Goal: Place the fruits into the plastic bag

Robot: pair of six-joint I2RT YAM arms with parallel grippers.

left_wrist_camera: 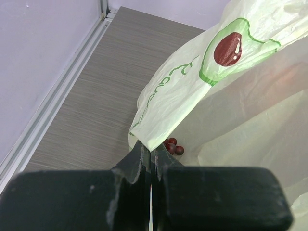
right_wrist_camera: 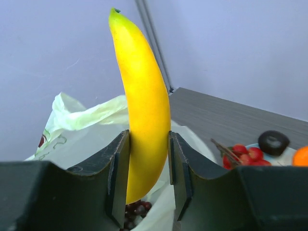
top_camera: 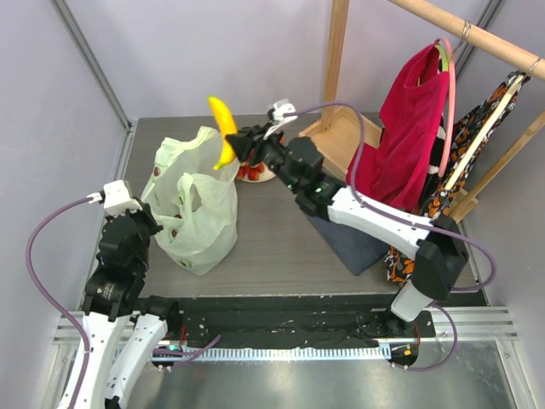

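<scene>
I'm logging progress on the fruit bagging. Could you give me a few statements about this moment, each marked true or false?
1. The right pincer grips the banana upright above the bag. True.
2. The left pincer is open, clear of the bag. False: it is shut on the bag's edge.
3. Dark grapes lie inside the bag. True.
4. The orange is in the bag. False: it lies outside, beside the red fruits.
</scene>
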